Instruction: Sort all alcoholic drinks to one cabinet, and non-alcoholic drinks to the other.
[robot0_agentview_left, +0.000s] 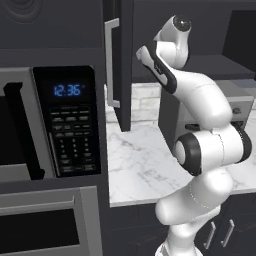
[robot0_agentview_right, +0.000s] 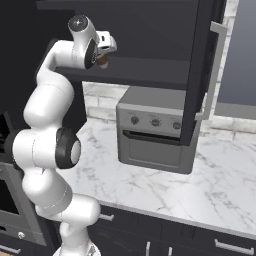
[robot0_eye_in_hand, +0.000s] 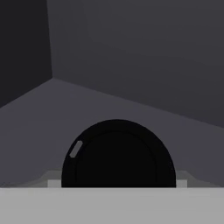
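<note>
Reaching up into the open black cabinet (robot0_agentview_right: 150, 45) near the top of the right base view, the gripper (robot0_agentview_right: 102, 56) has its fingers clamped round the brown coffee cup (robot0_agentview_right: 103, 61), just at the dark inner shelf (robot0_agentview_right: 150, 75). From the hand cam you're looking straight down on the cup's round black lid (robot0_eye_in_hand: 118, 155) low in the frame, with bare grey cabinet walls behind. Only readable writing is the microwave (robot0_agentview_left: 67, 122) clock, 12:36 in blue, upper left of the left base view.
</note>
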